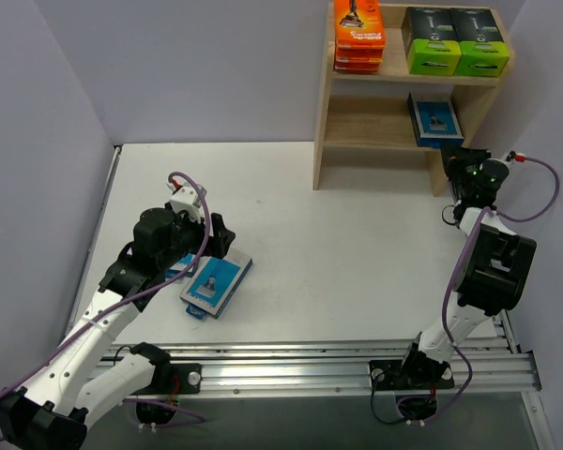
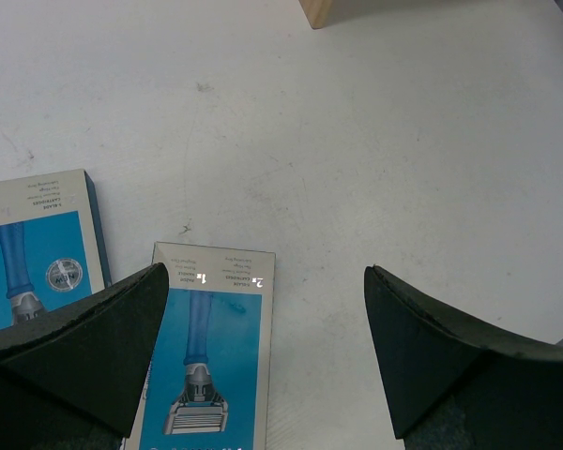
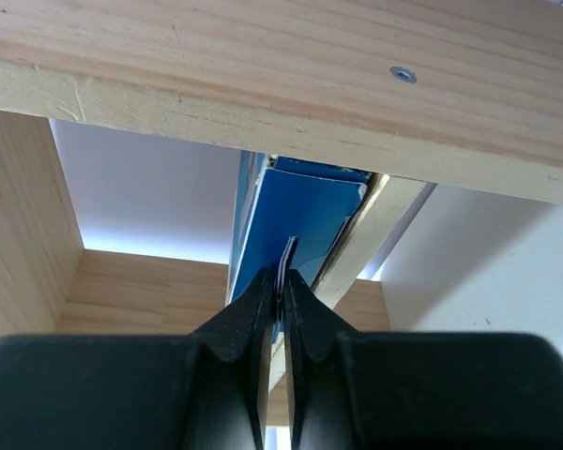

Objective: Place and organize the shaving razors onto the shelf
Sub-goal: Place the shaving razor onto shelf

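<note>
The wooden shelf (image 1: 342, 112) stands at the back right. On its top tier sit stacked orange razor packs (image 1: 359, 33) and two black boxes with lime-green ends (image 1: 453, 42). A light-blue razor card (image 1: 435, 120) lies on the lower tier. My right gripper (image 1: 464, 169) is at that tier's front right. In the right wrist view it (image 3: 283, 277) is shut on a thin edge of the blue card (image 3: 296, 220), under the shelf board (image 3: 263, 75). My left gripper (image 1: 218, 242) hangs open over two light-blue cards (image 1: 216, 284) on the table. One card (image 2: 211, 366) lies by the left finger (image 2: 103, 347), the other card (image 2: 42, 253) further left.
Grey walls close in on the white table (image 1: 357, 262) at left and back. The shelf's foot (image 2: 319, 11) shows at the top of the left wrist view. A metal rail (image 1: 310, 370) runs along the near edge, with both arm bases on it.
</note>
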Tool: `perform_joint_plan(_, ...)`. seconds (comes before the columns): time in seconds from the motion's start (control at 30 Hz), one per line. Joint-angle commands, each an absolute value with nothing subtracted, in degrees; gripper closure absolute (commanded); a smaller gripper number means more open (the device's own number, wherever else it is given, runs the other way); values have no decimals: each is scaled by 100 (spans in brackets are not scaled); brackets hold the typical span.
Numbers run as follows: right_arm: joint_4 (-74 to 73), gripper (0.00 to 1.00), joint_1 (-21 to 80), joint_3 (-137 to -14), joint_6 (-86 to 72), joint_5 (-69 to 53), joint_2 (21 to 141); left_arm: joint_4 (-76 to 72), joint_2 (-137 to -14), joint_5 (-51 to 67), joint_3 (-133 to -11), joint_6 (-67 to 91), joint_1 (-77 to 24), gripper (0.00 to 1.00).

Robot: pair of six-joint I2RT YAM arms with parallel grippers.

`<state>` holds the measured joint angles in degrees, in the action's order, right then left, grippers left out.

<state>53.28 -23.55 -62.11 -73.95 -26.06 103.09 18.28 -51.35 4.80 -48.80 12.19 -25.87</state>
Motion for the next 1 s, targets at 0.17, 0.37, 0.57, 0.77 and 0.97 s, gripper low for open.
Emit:
perform_joint_plan(0.17, 5792, 82, -2382, -6249, -7462, -2540, 10231, 1854, -5124, 448, -5142, 1143, -2619, 6)
perform_joint_plan(0.37, 5757, 80, -2382, -6284, -7479, -2584, 10195, 1854, -5107, 448, -5133, 1143, -2619, 6)
perform_joint_plan(0.57, 5695, 73, -2391, -6275, -7453, -2619, 10099, 1846, -5106, 457, -5133, 1134, -2619, 6)
perform_joint_plan(0.77, 5582, 54, -2417, -6363, -7286, -2777, 9915, 1846, -5054, 457, -5133, 1125, -2619, 6)
perform_joint_plan(0.97, 5423, 46, -2522, -6293, -7207, -2891, 9607, 1854, -5001, 439, -5124, 1107, -2619, 6)
